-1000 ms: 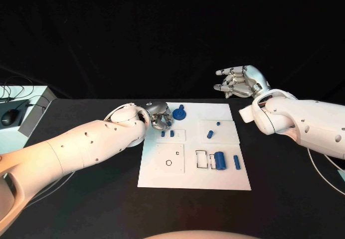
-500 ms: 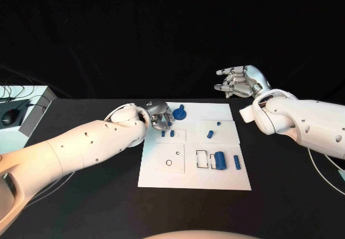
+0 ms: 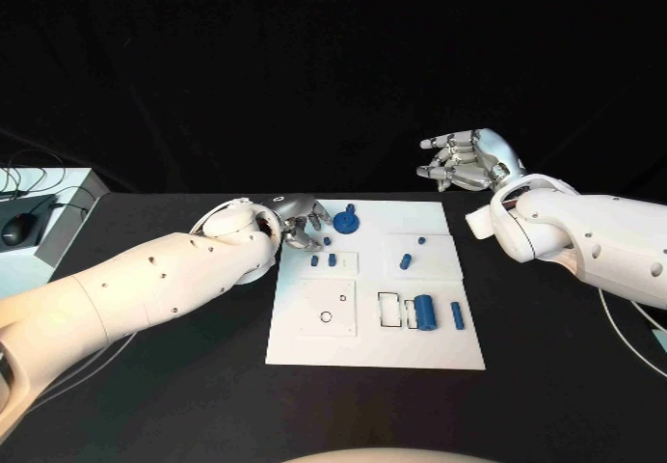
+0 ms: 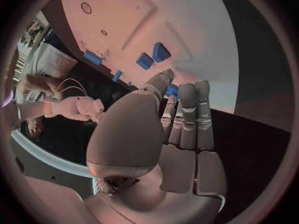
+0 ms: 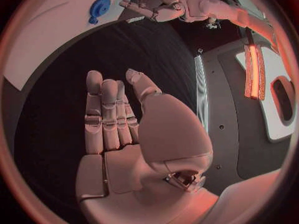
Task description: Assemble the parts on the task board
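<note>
Currently: left hand (image 3: 301,224) at far-left corner of task board (image 3: 375,342), fingers straight and close together in wrist view, nothing held; just beside round blue gear-like part (image 3: 346,223), apart from it as far as can be told. Movement suggests a withdrawal after letting go of a small blue piece by the two small blue pegs (image 3: 324,258) just nearer on the board.

Right hand (image 3: 466,159) raised beyond far-right corner of board, over black desk (image 3: 167,395), fingers extended and empty. Probably parked clear so as not to block the left arm's reach.

On board, near-right area: blue cylinder (image 3: 425,311) lying beside an outlined rectangular slot (image 3: 389,309), slim blue pin (image 3: 458,314) to its right. Blue peg and a smaller blue piece (image 3: 406,259) mid-right. Small ring outline (image 3: 326,315) on near-left panel.

Judgement: assembly at early stage; most parts loose, lying flat, none plainly seated. Seating of the two pegs not discernible.
</note>
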You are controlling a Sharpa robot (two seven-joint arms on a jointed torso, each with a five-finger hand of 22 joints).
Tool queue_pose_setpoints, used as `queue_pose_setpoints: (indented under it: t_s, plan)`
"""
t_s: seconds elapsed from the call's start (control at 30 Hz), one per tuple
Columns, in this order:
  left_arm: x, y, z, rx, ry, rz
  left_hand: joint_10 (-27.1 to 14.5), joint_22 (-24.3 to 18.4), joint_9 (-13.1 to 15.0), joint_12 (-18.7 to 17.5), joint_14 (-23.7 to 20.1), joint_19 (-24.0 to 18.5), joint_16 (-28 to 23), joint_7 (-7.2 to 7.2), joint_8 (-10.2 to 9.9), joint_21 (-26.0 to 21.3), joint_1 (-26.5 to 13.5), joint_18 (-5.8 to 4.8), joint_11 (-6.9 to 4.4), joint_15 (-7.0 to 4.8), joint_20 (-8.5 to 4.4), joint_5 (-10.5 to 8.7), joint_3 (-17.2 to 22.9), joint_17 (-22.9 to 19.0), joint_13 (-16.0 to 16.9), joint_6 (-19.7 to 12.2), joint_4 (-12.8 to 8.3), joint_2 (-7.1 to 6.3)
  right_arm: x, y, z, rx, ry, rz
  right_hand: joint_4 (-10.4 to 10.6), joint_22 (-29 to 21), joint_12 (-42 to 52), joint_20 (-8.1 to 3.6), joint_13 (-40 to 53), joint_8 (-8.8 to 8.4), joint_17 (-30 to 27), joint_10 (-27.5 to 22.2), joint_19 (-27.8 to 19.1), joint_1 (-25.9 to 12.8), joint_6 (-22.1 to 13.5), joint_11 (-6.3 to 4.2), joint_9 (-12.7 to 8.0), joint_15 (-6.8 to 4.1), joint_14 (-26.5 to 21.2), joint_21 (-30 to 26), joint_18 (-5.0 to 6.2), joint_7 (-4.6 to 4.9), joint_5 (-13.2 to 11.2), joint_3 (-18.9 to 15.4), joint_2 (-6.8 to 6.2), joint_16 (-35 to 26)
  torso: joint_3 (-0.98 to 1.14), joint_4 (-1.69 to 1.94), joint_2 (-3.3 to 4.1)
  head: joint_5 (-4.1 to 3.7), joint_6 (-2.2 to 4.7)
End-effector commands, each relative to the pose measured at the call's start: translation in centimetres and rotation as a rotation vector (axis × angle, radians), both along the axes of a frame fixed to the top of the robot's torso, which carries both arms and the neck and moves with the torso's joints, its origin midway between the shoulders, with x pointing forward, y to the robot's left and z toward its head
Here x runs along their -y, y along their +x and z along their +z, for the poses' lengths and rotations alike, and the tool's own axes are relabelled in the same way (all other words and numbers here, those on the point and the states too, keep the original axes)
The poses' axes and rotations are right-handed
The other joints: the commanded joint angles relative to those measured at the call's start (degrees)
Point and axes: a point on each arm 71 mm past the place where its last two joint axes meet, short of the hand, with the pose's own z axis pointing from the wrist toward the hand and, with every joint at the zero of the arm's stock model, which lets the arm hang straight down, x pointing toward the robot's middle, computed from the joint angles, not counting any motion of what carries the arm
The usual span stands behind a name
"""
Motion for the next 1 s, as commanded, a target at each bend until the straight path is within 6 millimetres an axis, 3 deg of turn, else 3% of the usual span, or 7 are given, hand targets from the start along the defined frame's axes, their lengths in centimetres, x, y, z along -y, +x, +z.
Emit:
queue_pose_setpoints:
  t_s: [0.03,0.2,0.33,0.57,0.7,0.8,1.0]
  plan:
    - [-0.8,0.1,0.5,-0.015,-0.066,0.027,-0.1,-0.1,0.0,0.6,-0.5,0.1,-0.3,0.86,-0.1,-0.3,0.6,0.62,-0.17,0.15,0.42,-0.1,-0.2,-0.2,0.0,2.1,-0.1,0.01,-0.1,-0.1,-0.5,-0.04,-0.06,0.051,-0.5,0.3,-3.9,-0.43,-3.2,0.52,-0.9,1.2,0.7,-0.3,1.8,-0.22,0.1,-0.38,1.0,-0.5,1.15,-0.15,-0.8,-0.1,1.02,-0.3,0.01,0.01,-0.03,-0.15,0.25]
    - [-3.6,0.6,1.4,-0.094,-0.295,0.124,2.0,-0.7,0.5,1.9,-3.8,-1.8,-4.2,4.06,1.1,-1.8,0.4,0.09,-0.83,-0.35,0.46,0.13,0.9,-2.3,0.0,11.0,0.5,0.59,0.0,-0.4,-1.1,-0.053,-0.174,0.091,-1.3,1.1,-19.9,-1.21,-15.4,0.38,-1.1,6.8,5.3,-0.9,6.3,-0.1,0.0,-1.09,6.9,1.2,2.38,-1.25,-3.5,1.4,1.14,0.8,0.02,0.11,-0.05,-0.44,0.53]
    - [-6.0,0.9,1.6,-0.185,-0.51,0.205,4.1,-1.8,0.4,2.5,-6.5,-4.8,-9.7,5.38,0.7,-4.4,0.8,-0.91,-1.21,-0.7,0.29,0.15,3.2,-5.4,-0.1,12.6,0.2,1.08,0.2,-0.8,-1.9,-0.043,-0.31,0.114,-1.8,1.7,-24.6,-2.03,-18.3,0.21,-1.0,11.5,8.3,-0.5,9.7,-0.95,0.2,-2.11,10.5,4.6,2.65,-2.15,-4.0,2.6,1.62,0.9,-0.05,0.07,-0.03,-0.84,0.94]
    - [-9.2,0.0,1.2,-0.297,-0.793,0.253,6.4,-5.9,0.4,2.6,-11.2,-10.4,-21.3,5.5,0.5,-11.7,-1.0,-3.44,-1.42,0.43,1.26,0.01,3.7,-11.5,0.0,12.9,1.0,0.97,0.3,-1.7,-3.6,-0.01,-0.586,0.125,-2.4,2.7,-31.7,-2.88,-18.1,-0.95,-0.5,16.2,10.4,-0.6,12.2,-1.61,0.1,-2.75,13.7,12.5,1.7,-2.87,-4.1,3.9,1.24,-1.0,-0.07,0.04,-0.01,-3.38,1.84]
    - [-10.2,-0.9,0.9,-0.351,-0.95,0.24,7.5,-12.6,0.4,1.7,-13.9,-13.3,-31.4,4.66,0.6,-20.7,-2.9,-5.06,-1.32,2.47,3.6,-0.07,1.2,-16.4,-0.1,13.4,2.5,0.76,0.3,-2.1,-4.4,0.006,-0.71,0.106,-2.0,2.9,-33.7,-2.81,-18.2,-0.97,-0.1,15.2,10.7,-1.3,12.1,-0.94,0.1,-2.46,14.4,13.8,1.65,-2.77,-4.6,4.1,0.74,-1.2,-0.1,0.09,-0.13,-4.31,2.11]
    - [-10.7,-1.7,0.9,-0.376,-1.055,0.208,9.7,-25.8,0.5,-2.5,-8.3,-10.5,-47.7,4.63,0.4,-34.5,-4.3,-5.83,-0.9,3.62,6.2,-0.37,-6.9,-19.7,-0.1,14.1,5.0,1.95,0.2,-2.5,-5.0,0.016,-0.795,0.092,-1.6,3.0,-34.7,-2.62,-18.3,-0.94,0.4,14.3,10.9,-1.9,12.2,-0.56,0.2,-2.25,14.7,14.5,1.8,-2.77,-4.8,4.5,-0.15,-1.4,-0.05,0.03,-0.07,-4.84,2.32]
    - [-10.9,-2.9,0.9,-0.399,-1.145,0.167,10.0,-35.8,0.4,-5.3,-5.2,-5.8,-61.4,4.44,0.2,-43.0,-0.8,-6.11,-0.61,4.69,6.92,-0.12,-12.7,-19.4,-0.1,13.3,4.6,4.07,-0.2,-2.8,-5.7,0.021,-0.871,0.085,-0.2,3.1,-34.7,-2.18,-18.3,-1.02,1.2,12.1,11.1,-2.4,11.8,0.0,0.1,-1.86,14.9,15.1,2.18,-2.98,-5.3,5.1,-1.95,-1.5,-0.1,0.0,-0.09,-5.25,2.39]
